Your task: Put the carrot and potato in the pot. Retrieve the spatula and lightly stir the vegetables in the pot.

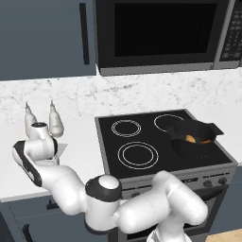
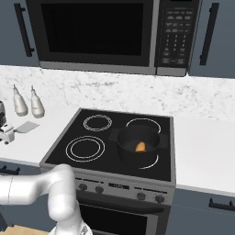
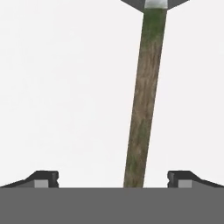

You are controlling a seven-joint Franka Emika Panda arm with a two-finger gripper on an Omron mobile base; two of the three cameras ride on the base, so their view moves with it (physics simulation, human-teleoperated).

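Note:
The spatula's thin brown handle (image 3: 144, 100) runs up the hand view to its light-grey blade (image 3: 155, 3), lying on the white counter. My gripper (image 3: 112, 179) hangs open just above it, and the handle passes between the fingertips (image 3: 41, 179) without touching them. The blade (image 2: 28, 126) lies flat left of the stove, near the two bottles. The black pot (image 1: 182, 142) stands on the stove's front right burner. Inside it lie the tan-orange potato (image 1: 191, 138) and, beside it, the orange carrot (image 1: 206, 141).
Two white bottles (image 1: 30, 120) (image 1: 56, 120) stand on the counter just behind the spatula. The stove (image 1: 137, 156) has bare burners to the pot's left. A microwave (image 1: 160, 33) hangs above, and white counter (image 2: 202, 147) extends right of the stove.

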